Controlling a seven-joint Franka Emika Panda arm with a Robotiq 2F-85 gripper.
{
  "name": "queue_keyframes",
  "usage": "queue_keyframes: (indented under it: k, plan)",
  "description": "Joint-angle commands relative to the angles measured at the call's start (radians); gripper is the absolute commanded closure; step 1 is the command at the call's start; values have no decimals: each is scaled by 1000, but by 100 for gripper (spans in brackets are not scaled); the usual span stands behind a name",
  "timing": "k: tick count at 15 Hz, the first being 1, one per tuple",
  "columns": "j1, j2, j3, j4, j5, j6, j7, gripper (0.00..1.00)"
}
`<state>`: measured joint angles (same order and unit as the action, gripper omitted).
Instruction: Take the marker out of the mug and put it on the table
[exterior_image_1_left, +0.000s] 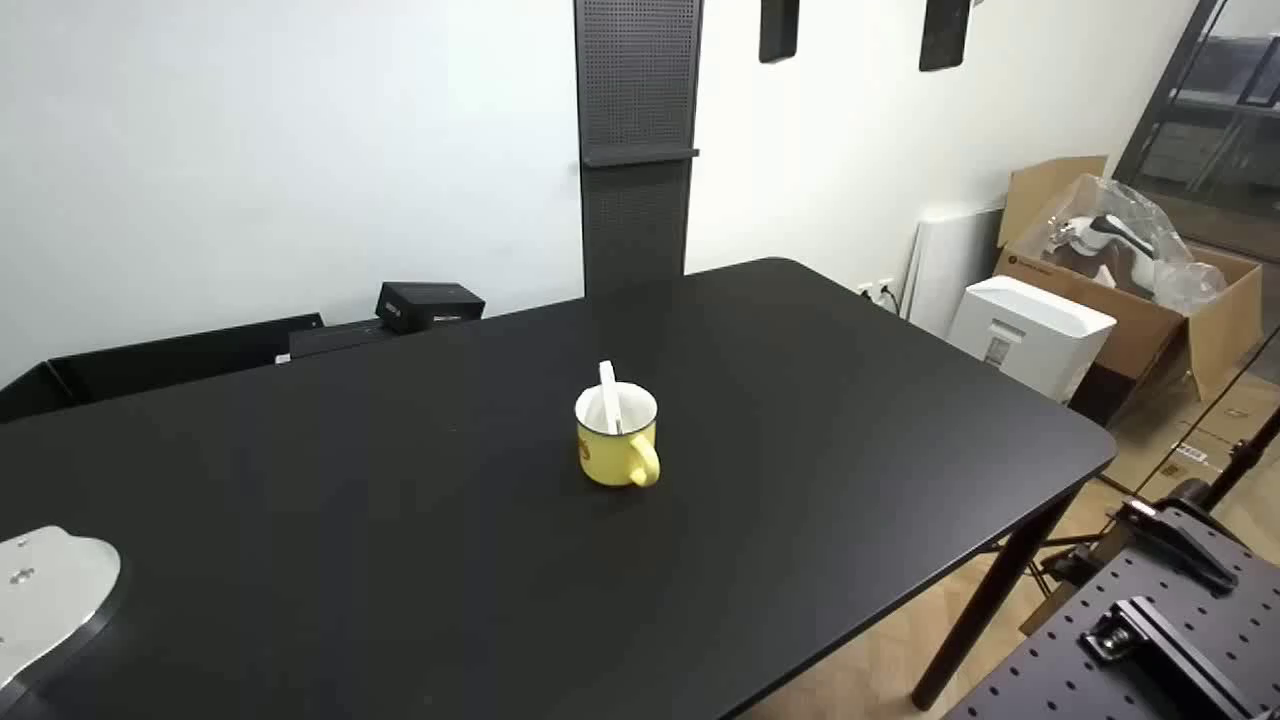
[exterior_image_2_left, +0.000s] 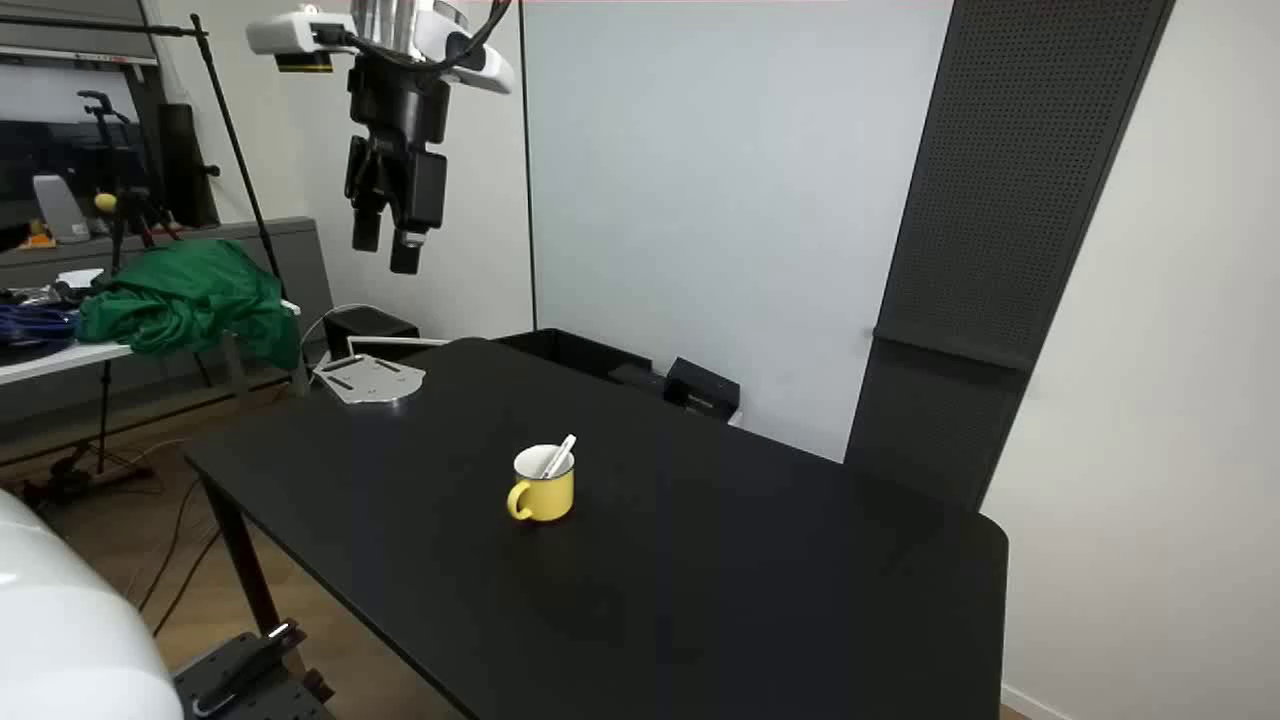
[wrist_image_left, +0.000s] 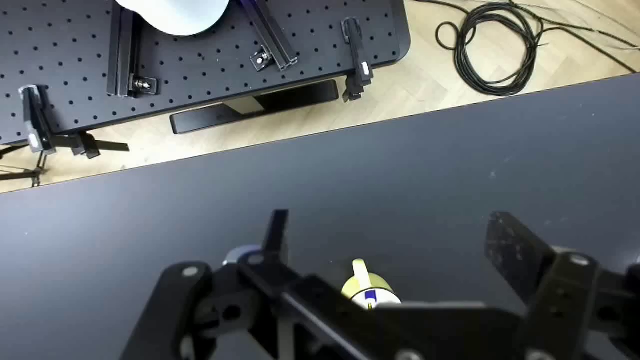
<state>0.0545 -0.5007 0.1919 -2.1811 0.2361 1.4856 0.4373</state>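
White wall (exterior_image_1_left: 300, 150) runs across the back in both exterior views, and up at twelve o'clock in an exterior view stands a tall dark perforated panel (exterior_image_1_left: 638, 90), with a cardboard box (exterior_image_1_left: 1095, 300) out at three. Below it, the big matte black surface (exterior_image_1_left: 830, 420)! In an exterior view, green cloth (exterior_image_2_left: 200, 295) lies heaped at nine o'clock, a silver metal plate (exterior_image_2_left: 370, 382) at the surface's ten o'clock corner.

Now the arm (exterior_image_2_left: 435, 35): wrist up high, pointing down, and the black claw (exterior_image_2_left: 386, 250) hangs well above the surface, at eleven o'clock from the yellow mug (exterior_image_2_left: 548, 496). It's released, jaws standing wide apart in the wrist view.

To the count! One box, one plate, one claw. One yellow mug, upright on the surface. And one white marker (exterior_image_2_left: 558, 458), there it is, inside the mug, tilted, leaning toward one o'clock in an exterior view, upper end above the rim; the wrist view catches blue on it.
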Motion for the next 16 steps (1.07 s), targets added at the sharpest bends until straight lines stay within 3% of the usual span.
queue_keyframes:
  k: [1, 11, 16]
  plan:
    - [-3, 1, 2, 3, 0, -2, -1, 0]
    - [-3, 1, 2, 3, 0, -1, -1, 0]
    - [-40, 67, 24, 14, -169, 192, 5, 0]
